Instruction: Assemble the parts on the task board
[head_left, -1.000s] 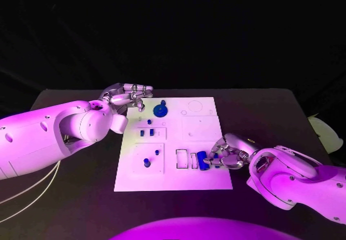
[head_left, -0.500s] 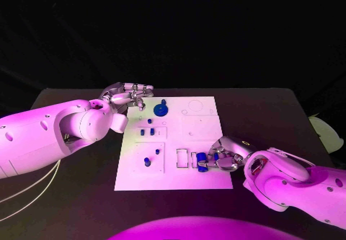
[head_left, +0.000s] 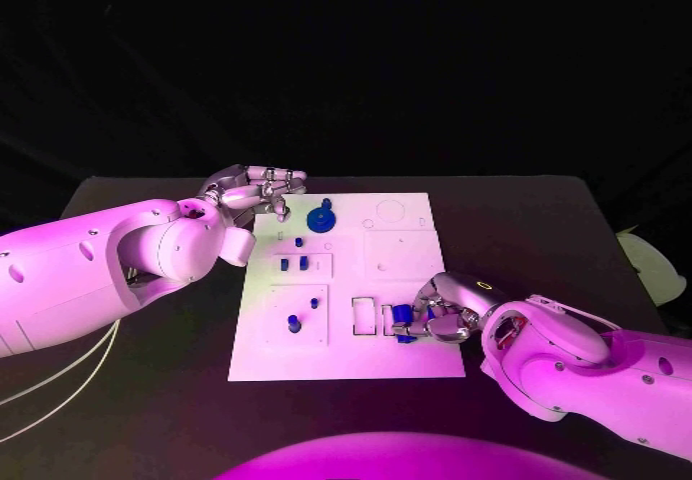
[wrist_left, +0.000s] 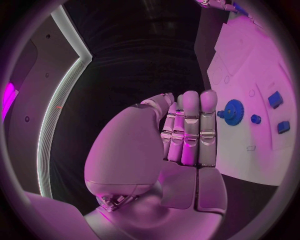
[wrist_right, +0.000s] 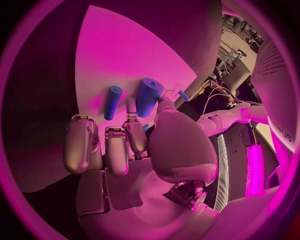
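Note:
The white task board (head_left: 361, 355) lies in the middle of the black table. A thick blue cylinder (head_left: 404, 322) lies by the slots at the board's near right, with a thinner blue pin (wrist_right: 112, 102) beside it. My right hand (head_left: 444, 310) reaches over the board's right side. Its thumb and a finger sit on either side of the thick cylinder (wrist_right: 149, 96), pinching its near end. My left hand (head_left: 257, 190) hovers at the board's far left corner, fingers straight and holding nothing (wrist_left: 187, 135). A blue gear (head_left: 320, 222) stands just right of it.
Several small blue parts (head_left: 294, 323) stand in the recesses down the board's left column. The same blue gear (wrist_left: 232, 111) shows in the left wrist view with small blue pieces (wrist_left: 275, 99) past it. A pale object (head_left: 656, 265) sits off the table's right edge.
My right hand has moved only slightly at the thick blue cylinder, which has barely shifted. The left hand has stayed put.

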